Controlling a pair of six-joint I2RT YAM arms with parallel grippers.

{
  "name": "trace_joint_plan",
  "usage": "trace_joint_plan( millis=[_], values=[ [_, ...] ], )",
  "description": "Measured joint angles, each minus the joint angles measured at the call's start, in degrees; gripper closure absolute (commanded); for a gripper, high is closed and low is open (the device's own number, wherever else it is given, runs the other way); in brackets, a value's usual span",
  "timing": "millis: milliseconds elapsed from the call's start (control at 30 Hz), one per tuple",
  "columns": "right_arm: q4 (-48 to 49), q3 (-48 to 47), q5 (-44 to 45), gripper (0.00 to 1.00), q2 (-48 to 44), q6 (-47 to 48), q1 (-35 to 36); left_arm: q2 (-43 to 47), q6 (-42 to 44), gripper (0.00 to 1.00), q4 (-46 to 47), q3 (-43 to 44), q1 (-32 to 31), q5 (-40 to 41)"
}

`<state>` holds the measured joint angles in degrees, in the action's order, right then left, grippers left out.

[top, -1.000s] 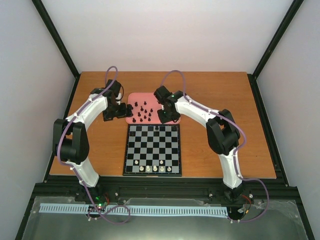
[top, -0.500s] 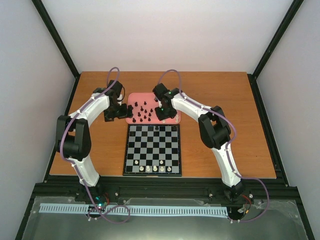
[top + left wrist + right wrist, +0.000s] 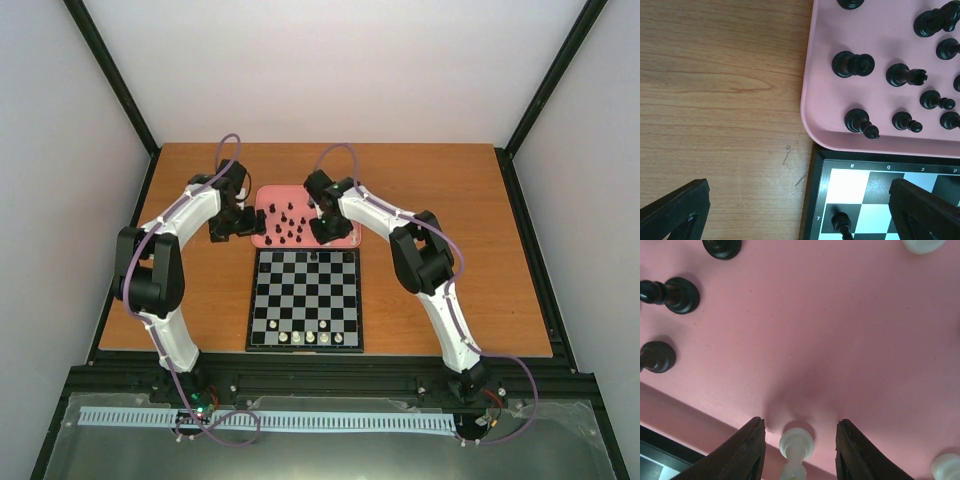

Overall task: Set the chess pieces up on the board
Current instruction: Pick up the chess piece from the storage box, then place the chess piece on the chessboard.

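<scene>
The board (image 3: 305, 295) lies at the table's middle, with several cream-white pieces (image 3: 310, 338) on its near row and a black piece (image 3: 316, 256) on its far row. The pink tray (image 3: 300, 192) behind it holds several black pieces (image 3: 288, 222). My left gripper (image 3: 240, 222) is open and empty over the board's far left corner (image 3: 812, 200), beside a black pawn (image 3: 841, 222). My right gripper (image 3: 797, 455) is open low over the tray (image 3: 830, 315), its fingers (image 3: 747, 450) either side of a cream-white piece (image 3: 796, 445) without touching it.
In the left wrist view several black pieces (image 3: 852, 64) stand on the tray's left part (image 3: 825, 115). In the right wrist view black pieces (image 3: 670, 294) stand at the left and more white pieces (image 3: 922, 245) at the tray's edges. Bare wood (image 3: 440, 250) surrounds the board.
My right gripper has moved left and further onto the tray, down around the white piece. The left arm has hardly moved.
</scene>
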<state>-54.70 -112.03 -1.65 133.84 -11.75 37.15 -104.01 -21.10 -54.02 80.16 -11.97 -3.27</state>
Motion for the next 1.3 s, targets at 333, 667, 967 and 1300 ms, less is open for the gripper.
trace_joint_plan(
  millis=[333, 667, 967, 1300],
  values=[
    [-1.2, -1.2, -0.6, 0.92, 1.0, 0.8, -0.7, -0.6, 0.0, 0.0, 0.0, 0.2, 0.0, 0.0],
    [-2.3, -3.2, -0.4, 0.95, 1.0, 1.0, -0.9, -0.6, 0.0, 0.0, 0.0, 0.2, 0.0, 0.1],
    [-4.0, -6.3, 0.2, 0.96, -0.5, 1.0, -0.9, -0.6, 0.0, 0.0, -0.1, 0.2, 0.0, 0.3],
    [-3.2, 16.1, 0.0, 0.96, -26.0, -3.7, 1.7, 1.4, 0.0, 0.0, -0.1, 0.2, 0.0, 0.8]
  ],
)
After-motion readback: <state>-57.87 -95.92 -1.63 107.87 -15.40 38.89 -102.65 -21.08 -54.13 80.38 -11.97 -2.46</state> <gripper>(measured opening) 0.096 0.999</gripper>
